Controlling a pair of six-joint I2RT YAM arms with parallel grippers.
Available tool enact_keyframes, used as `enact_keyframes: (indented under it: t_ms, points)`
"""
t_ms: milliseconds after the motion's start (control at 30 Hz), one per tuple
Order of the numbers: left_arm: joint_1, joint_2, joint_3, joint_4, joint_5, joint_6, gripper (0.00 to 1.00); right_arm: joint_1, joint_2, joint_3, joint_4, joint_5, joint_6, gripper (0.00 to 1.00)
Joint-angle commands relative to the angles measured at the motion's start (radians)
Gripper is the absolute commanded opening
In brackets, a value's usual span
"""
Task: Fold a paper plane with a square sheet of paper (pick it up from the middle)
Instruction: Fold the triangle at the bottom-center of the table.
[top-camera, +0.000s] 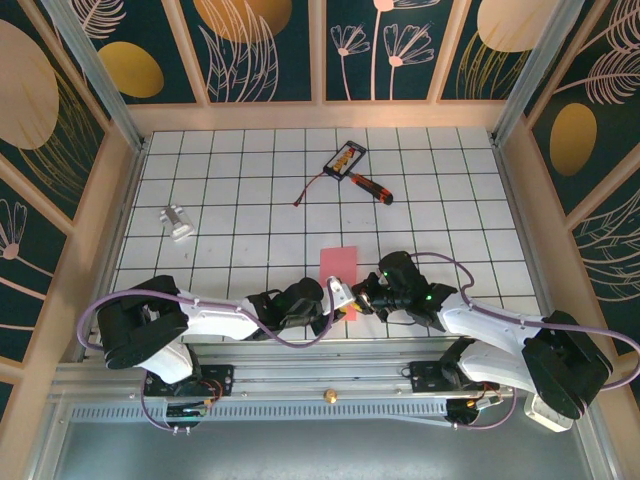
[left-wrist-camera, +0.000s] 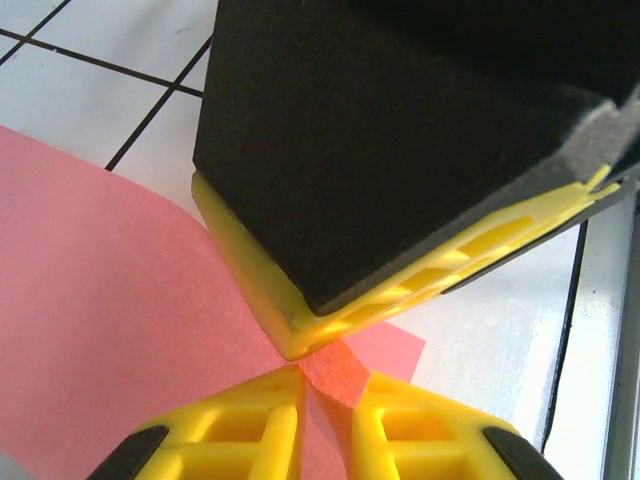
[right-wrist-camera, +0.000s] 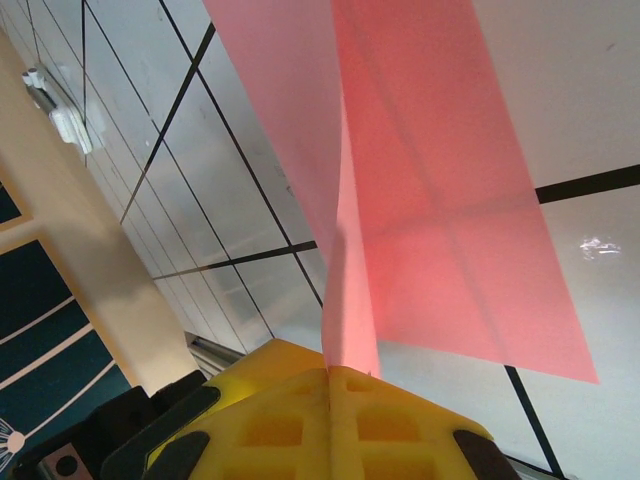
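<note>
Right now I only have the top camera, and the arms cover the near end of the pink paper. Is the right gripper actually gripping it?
Observer: Yes. On the right wrist camera the right gripper is shut on the edge of the pink paper.
Operator: Is the sheet flat there?
Observer: No, a raised fold runs up from the grip.
Operator: And the left side?
Observer: On the left wrist camera a corner of it sits between the fingertips of the left gripper; whether they pinch it I can't tell.
</note>
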Motion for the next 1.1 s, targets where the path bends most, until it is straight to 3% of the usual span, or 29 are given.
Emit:
enact_keyframes:
  t_ms: [0,233,467,767,1067]
  points:
    - [-0.003,0.005,0.027,-0.007,0.004,0.006,0.15,-0.005,0.001,-0.001,0.021,-0.003,0.009,0.0]
    - [-0.002,0.003,0.03,-0.018,0.003,-0.009,0.06,-0.019,0.001,-0.003,0.007,-0.004,-0.002,0.01]
    - [-0.003,-0.005,0.027,-0.021,0.0,-0.053,0.0,-0.088,-0.049,0.018,-0.089,-0.012,-0.072,0.15]
    - [-0.003,0.021,0.042,-0.041,0.005,-0.161,0.0,-0.235,-0.128,0.186,-0.37,0.059,-0.377,0.33]
    - [-0.002,0.036,0.03,0.012,0.078,-0.249,0.0,-0.251,0.009,0.267,-0.21,0.044,-0.538,0.34]
